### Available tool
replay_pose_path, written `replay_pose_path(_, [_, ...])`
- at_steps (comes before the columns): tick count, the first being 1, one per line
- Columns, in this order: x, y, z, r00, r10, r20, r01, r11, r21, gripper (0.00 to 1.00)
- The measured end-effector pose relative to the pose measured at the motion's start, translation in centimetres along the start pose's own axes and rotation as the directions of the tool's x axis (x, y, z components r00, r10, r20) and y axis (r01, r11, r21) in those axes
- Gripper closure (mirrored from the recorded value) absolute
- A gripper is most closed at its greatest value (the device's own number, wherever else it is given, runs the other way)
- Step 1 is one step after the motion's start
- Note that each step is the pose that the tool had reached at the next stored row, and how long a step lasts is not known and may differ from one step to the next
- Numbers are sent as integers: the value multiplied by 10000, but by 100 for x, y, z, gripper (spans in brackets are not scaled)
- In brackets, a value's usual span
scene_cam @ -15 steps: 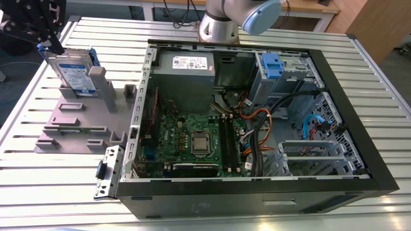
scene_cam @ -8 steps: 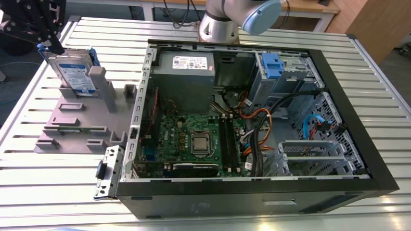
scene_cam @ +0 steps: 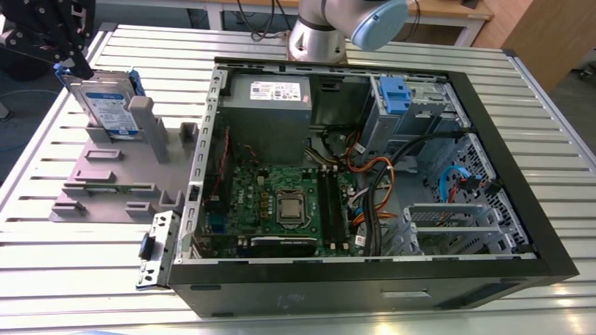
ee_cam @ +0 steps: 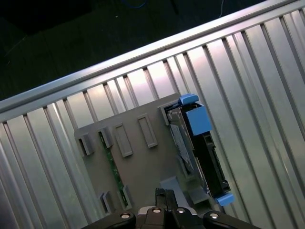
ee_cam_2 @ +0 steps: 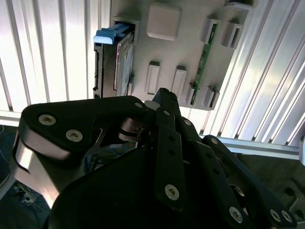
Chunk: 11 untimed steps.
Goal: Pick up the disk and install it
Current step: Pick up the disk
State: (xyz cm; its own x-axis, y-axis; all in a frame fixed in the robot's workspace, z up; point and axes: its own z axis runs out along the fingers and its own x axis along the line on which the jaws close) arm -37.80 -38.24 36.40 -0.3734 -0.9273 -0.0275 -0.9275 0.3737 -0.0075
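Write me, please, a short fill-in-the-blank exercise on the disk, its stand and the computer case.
1. The disk stands ___ in the grey stand.
2. The bracket framing the disk is coloured ___.
3. Of disk and computer case, the gripper is nearer the ___.
Missing words: upright; blue; disk.

Exterior view, ten o'clock: I see the gripper (scene_cam: 63, 57) cut by the frame edge; the stand (scene_cam: 105, 167) hides the lower edge of the disk (scene_cam: 105, 105).

The slatted metal table (scene_cam: 549, 125) carries a grey plastic stand (scene_cam: 93, 169) beside an open computer case (scene_cam: 326, 289)
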Motion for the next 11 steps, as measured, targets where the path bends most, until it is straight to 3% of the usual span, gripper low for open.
replay_pose_path(11, [0,0,0,9999,-104,1,104,9999,-3,89])
